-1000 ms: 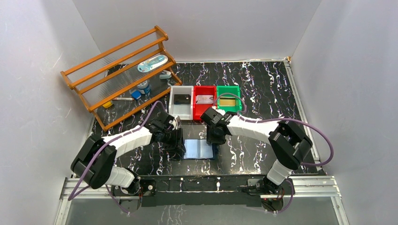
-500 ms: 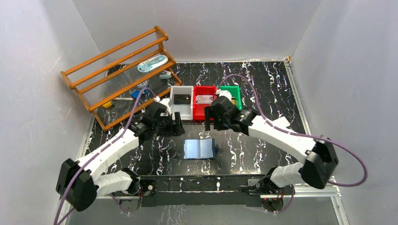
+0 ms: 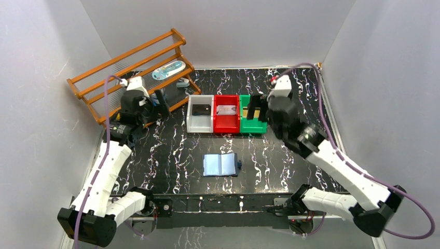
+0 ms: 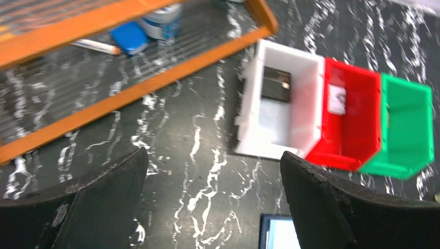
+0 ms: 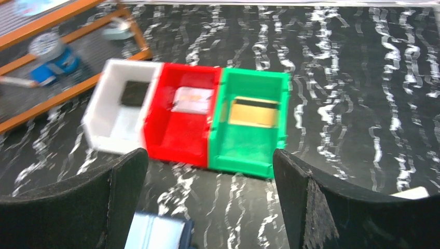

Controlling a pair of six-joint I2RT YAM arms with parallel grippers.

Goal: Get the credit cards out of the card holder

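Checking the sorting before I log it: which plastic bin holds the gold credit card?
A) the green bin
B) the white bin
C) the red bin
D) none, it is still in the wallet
A: the gold credit card lies flat in the green plastic bin; the white bin holds a black card and the red bin a silvery-grey card.

Bright, even light from above; the overhead view is crisp, both wrist views are smeared.

From above, the white walls [image 3: 218, 31] are flatly lit and the black table [image 3: 290, 93] reads much darker, its white veins sharp. In the left wrist view the bins [image 4: 280, 109] at 2 o'clock and the wooden rack [image 4: 129, 15] at 11 o'clock are streaked by motion blur. The fingers [image 4: 93, 207] at 7 and 5 o'clock are near-black, soft-edged shapes. The right wrist view is likewise soft: the gold card [image 5: 252, 112] has fuzzy edges, and the card holder [image 5: 155, 231] at 6 o'clock is a blur.
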